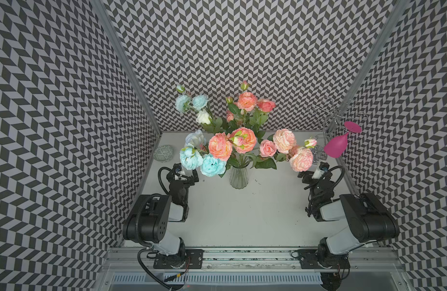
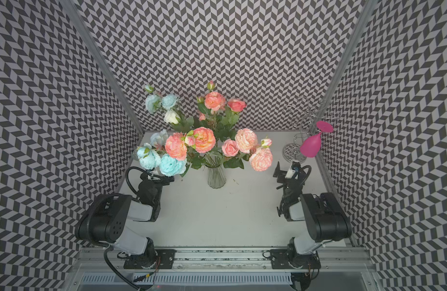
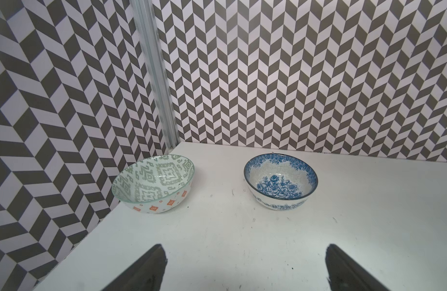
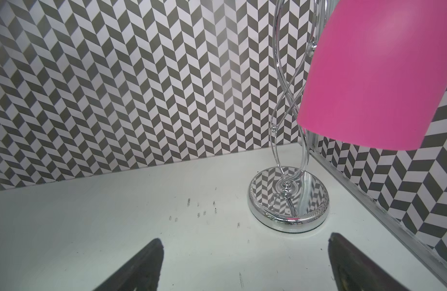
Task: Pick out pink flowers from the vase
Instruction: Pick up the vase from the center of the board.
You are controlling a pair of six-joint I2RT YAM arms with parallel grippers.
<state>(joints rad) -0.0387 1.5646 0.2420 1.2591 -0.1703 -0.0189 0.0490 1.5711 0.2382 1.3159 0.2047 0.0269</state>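
left gripper (image 3: 244,249) and right gripper (image 4: 245,239): jaws spread wide, nothing held. Task stems: ruffled pink, peach and coral artificial flowers (image 1: 244,139) all stand in small clear ribbed glass vase (image 1: 238,177), mid white table (image 1: 242,216), between both arms, alongside pale blue blooms (image 1: 212,165). Neither gripper touches it.

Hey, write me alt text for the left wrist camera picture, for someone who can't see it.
A green-patterned bowl and a blue floral bowl, both empty, sit apart on a white table in a corner of grey-and-white chevron walls. The left gripper shows open jaws in the foreground, holding nothing.
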